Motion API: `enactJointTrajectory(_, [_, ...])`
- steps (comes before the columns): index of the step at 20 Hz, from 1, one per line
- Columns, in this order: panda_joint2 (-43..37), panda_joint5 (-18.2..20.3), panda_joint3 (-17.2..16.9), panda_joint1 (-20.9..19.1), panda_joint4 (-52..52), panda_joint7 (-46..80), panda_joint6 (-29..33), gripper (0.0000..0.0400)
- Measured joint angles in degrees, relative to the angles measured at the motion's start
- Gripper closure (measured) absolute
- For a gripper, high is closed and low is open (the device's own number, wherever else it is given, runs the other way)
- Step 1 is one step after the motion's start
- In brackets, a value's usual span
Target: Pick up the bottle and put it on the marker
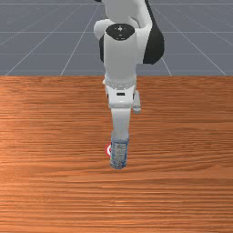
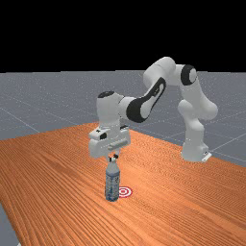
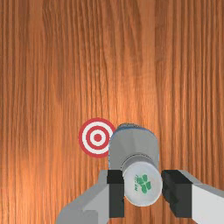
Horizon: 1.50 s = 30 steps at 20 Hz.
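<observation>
In the far view my gripper [image 2: 114, 157] points down at the top of the upright blue-and-clear bottle [image 2: 112, 181]. The wrist view has my gripper [image 3: 143, 191] with a dark pad against each side of the white cap of the bottle [image 3: 133, 146], shut on it. The red-and-white ring marker [image 3: 97, 138] lies flat on the table right beside the bottle. In the front view the bottle [image 1: 119, 154] covers much of the marker [image 1: 108, 150], whose left edge peeks out. Whether the bottle's base touches the table, I cannot tell.
Orange-brown wood makes up the table [image 2: 62, 178] around the bottle and marker. The arm's base [image 2: 193, 150] stands at the far view's right, and the forearm reaches over the table from there.
</observation>
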Motion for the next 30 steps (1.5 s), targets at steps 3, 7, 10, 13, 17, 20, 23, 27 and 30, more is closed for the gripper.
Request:
enactJointTrajectory(3, [-1.6, -0.5, -0.5, 0.4, -2.6, 1.5, 0.9, 0.0265])
enactJointTrajectory(7, [-0.9, -0.6, -0.3, 0.3, -1.3, 0.8, -0.7, 0.0265])
enactJointTrajectory(10, [-2.2, -0.6, -0.4, 0.3, -3.4, 0.9, 0.0, 0.0266])
enactJointTrajectory(13, [-4.0, -0.3, -0.6, 0.5, -6.5, 3.0, 2.5, 0.0265])
enactJointTrajectory(17, [-6.0, -0.3, -0.6, 0.4, -9.7, 2.8, 3.5, 0.0265])
enactJointTrajectory(20, [-7.5, -0.1, -0.7, 0.5, -12.1, 3.6, 4.3, 0.0265])
enactJointTrajectory(23, [-8.8, -0.1, -0.6, 0.5, -14.0, 3.6, 5.0, 0.0265])
enactJointTrajectory(27, [-9.5, 0.3, -0.3, 0.1, -15.1, 2.1, 5.1, 0.0265])
enactJointTrajectory(30, [-9.4, 0.6, -0.2, 0.0, -15.2, 1.8, 5.0, 0.0266])
